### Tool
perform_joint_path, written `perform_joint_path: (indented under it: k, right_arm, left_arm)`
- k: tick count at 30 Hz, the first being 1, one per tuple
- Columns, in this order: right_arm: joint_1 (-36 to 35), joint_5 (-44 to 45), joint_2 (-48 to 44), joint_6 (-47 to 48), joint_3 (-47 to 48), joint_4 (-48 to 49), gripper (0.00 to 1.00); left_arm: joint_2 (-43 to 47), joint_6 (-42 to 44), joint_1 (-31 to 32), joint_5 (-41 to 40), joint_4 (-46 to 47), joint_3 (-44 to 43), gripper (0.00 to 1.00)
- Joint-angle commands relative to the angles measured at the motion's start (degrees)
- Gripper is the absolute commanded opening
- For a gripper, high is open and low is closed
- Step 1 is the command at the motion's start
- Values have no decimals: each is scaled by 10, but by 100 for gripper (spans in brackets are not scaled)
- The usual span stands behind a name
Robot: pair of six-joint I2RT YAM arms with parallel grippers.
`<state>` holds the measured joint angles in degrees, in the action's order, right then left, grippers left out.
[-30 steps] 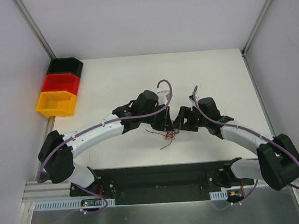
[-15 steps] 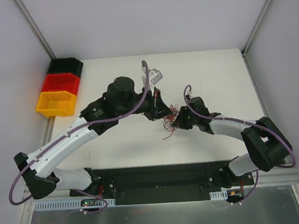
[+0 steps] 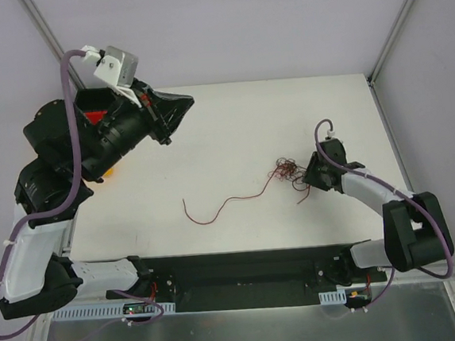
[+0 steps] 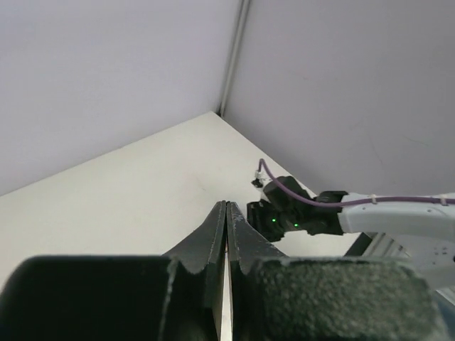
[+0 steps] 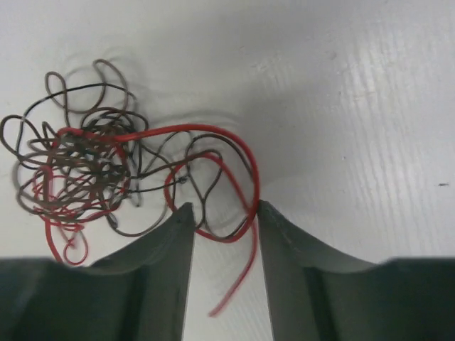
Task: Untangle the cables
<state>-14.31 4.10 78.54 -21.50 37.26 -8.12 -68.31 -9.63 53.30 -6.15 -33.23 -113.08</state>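
Our right hand [image 5: 224,207] sits low on the surface [image 3: 232,130], fingers [image 5: 142,284] spread, a red loop [image 5: 254,188] lying between them unpinched. The tangled cables [image 5: 78,174] lie just ahead to its left, joined to that loop. Beyond, one red strand [image 3: 230,202] trails across open room. The left hand [image 3: 187,105], pressed together, hangs high and well apart.

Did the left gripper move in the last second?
Yes. The left gripper swung away from the cables, toward the red bin at far left.
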Motion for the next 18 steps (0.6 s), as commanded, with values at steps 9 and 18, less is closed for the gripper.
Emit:
perform_joint_path:
  k: [9, 18]
  right_arm:
    - [7, -55, -145, 123, 15, -103, 74]
    - [7, -133, -125, 102, 21, -68, 74]
  left_arm:
    - [-70, -40, 5, 101, -9, 216, 45]
    - [-224, -50, -35, 204, 119, 312, 90]
